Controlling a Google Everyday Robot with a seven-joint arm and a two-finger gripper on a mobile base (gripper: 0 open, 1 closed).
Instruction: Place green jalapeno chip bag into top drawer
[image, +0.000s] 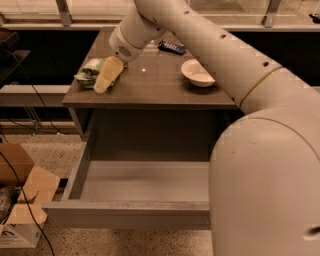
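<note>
**Over the cabinet's left end, the gripper sits at the chip bag**

On the brown cabinet top, near its front left corner, the green chip bag lies crumpled, its white patches showing. It is outside the drawer. The pale yellow gripper points down and to the left, and its tip covers the bag's right edge. Whether it touches the bag cannot be told from this view, but the claw is apart.

The white arm reaches in from the right, crossing over the back of the cabinet top, and its large lower part fills the bottom right corner of the view.

A white bowl stands on the right side of the top, well apart from the bag. A small dark blue packet lies flat near the back edge, behind the bowl and to its left.

Below the top, the wide grey drawer is pulled far out toward the camera, and its flat floor and plain front panel are visible. The arm hides its right end.

A cardboard box with open flaps sits on the speckled floor to the left of the drawer.
</note>
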